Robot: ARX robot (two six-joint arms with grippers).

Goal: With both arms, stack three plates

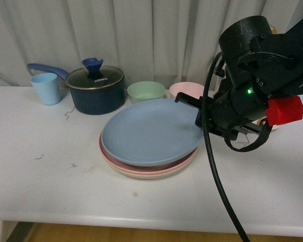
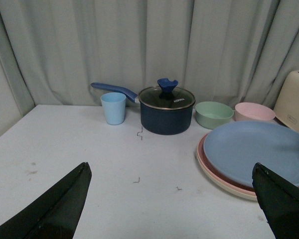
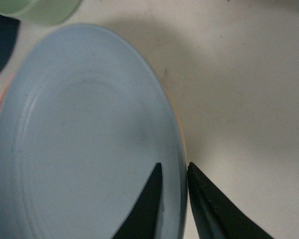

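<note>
The blue plate [image 1: 151,132] lies tilted on top of the pink plate [image 1: 122,162] and the beige plate [image 1: 151,174], mid-table. My right gripper [image 1: 189,103] is shut on the blue plate's right rim, its black arm [image 1: 262,75] looming at the right. In the right wrist view the fingertips [image 3: 154,174] pinch the blue plate's [image 3: 84,139] rim, one inside, one outside. My left gripper [image 2: 172,172] is open and empty, high over bare table left of the stack; the blue plate [image 2: 259,149], the pink plate [image 2: 205,160] and the beige plate [image 2: 224,186] show in its view.
Along the back stand a light blue cup [image 1: 46,88], a dark blue lidded pot [image 1: 96,89], a green bowl [image 1: 146,92] and a pink bowl [image 1: 186,89]. A cream appliance [image 2: 294,102] stands at the far right. A curtain hangs behind the table.
</note>
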